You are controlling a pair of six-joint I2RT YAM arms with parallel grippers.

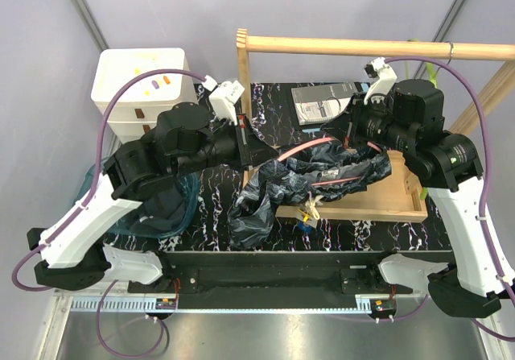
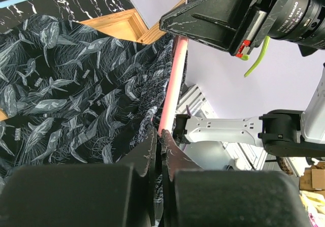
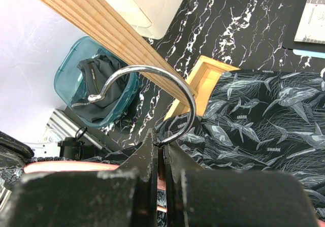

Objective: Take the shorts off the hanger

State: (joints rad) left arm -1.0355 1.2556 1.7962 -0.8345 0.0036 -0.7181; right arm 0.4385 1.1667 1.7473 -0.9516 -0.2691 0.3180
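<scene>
The patterned shorts (image 1: pixel 322 171), dark with blue-grey sharks, drape over a pink hanger (image 1: pixel 310 144) held between the two arms, and one leg trails down to the table (image 1: pixel 249 215). My left gripper (image 2: pixel 161 138) is shut on a fold of that cloth (image 2: pixel 76 95) right beside the pink hanger bar (image 2: pixel 172 79). At the hanger's neck, my right gripper (image 3: pixel 162 143) is shut at the foot of the metal hook (image 3: pixel 177 100). The plain dark shorts (image 3: pixel 99 92) lie in a teal bin (image 3: pixel 68 69).
A wooden rack, its top rail (image 1: pixel 362 46) overhead and its base frame (image 1: pixel 386 203) under the shorts, stands at the right. White drawers (image 1: pixel 141 82) are at the back left, the teal bin (image 1: pixel 189 195) is under the left arm, and a booklet (image 1: pixel 318 102) lies behind.
</scene>
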